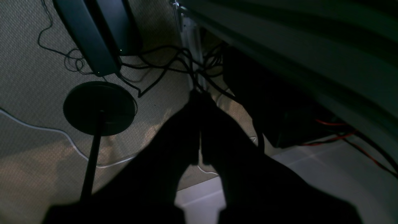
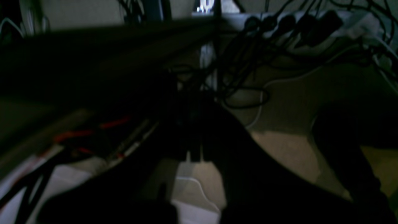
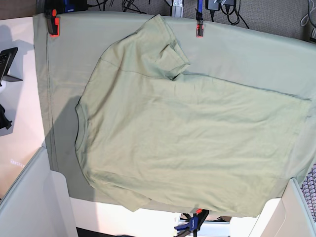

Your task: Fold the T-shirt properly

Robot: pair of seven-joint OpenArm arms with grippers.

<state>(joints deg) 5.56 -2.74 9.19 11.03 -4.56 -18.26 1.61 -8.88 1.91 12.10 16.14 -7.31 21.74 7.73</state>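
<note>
The pale green T-shirt [image 3: 187,143] lies spread flat on the green tablecloth [image 3: 247,49] in the base view. Its neck is at the left, its hem at the right. One sleeve [image 3: 160,47] points to the far edge and the other [image 3: 129,197] to the near edge. No gripper shows in the base view. The left wrist view shows my left gripper [image 1: 197,95] as a dark shape with its jaws together, hanging over the floor beside the table. The right wrist view shows my right gripper [image 2: 194,105], dark, jaws together and empty, a little above table level.
Orange clamps [image 3: 52,23] [image 3: 199,29] pin the cloth at the far edge and a blue clamp [image 3: 190,224] at the near edge. White arm links [image 3: 24,197] [image 3: 298,212] stand at the near corners. Below are cables, a round stand base [image 1: 99,107] and a power strip [image 2: 311,21].
</note>
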